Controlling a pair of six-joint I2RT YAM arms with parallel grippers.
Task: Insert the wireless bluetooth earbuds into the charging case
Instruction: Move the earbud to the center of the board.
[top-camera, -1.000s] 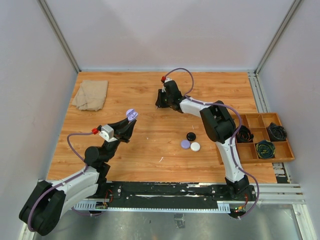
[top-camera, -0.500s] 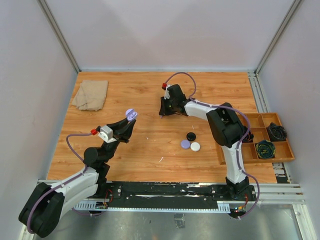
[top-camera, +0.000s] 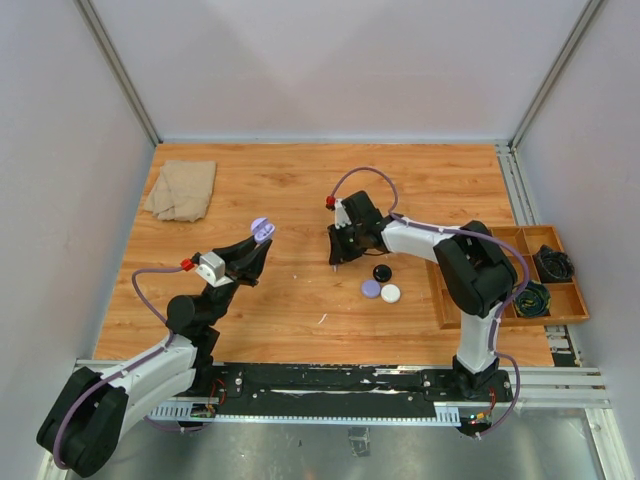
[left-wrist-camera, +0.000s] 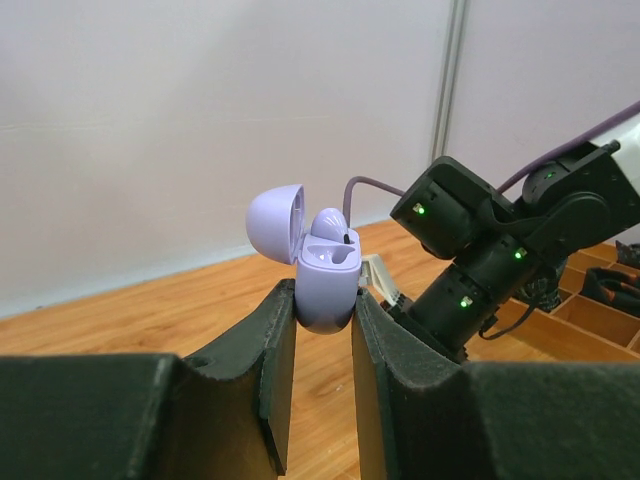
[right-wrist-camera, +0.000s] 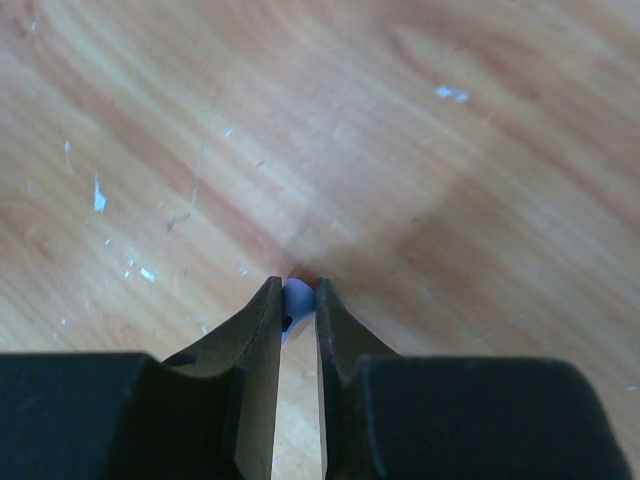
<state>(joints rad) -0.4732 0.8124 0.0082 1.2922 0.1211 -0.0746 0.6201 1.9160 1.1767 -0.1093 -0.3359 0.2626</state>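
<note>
Earbud (right-wrist-camera: 297, 298), tiny and pale purple, is pinched at the tip of my right pincer (right-wrist-camera: 298, 290), which is closed on it close to the table (right-wrist-camera: 450, 150). My left pincer (left-wrist-camera: 325, 300) clamps the case (left-wrist-camera: 330, 268) upright in the air, its lid open and a second earbud (left-wrist-camera: 328, 222) seated inside. Near my right pincer lie a black case (top-camera: 381, 272), a lilac case (top-camera: 371, 289) and a white case (top-camera: 391, 293).

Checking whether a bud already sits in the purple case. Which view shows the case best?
Left wrist view: the purple case, clamped in the left gripper, sits centre frame, lid open, with what looks like one bud seated inside. The top view shows it only as a tiny purple speck; the right wrist view misses it.
</note>
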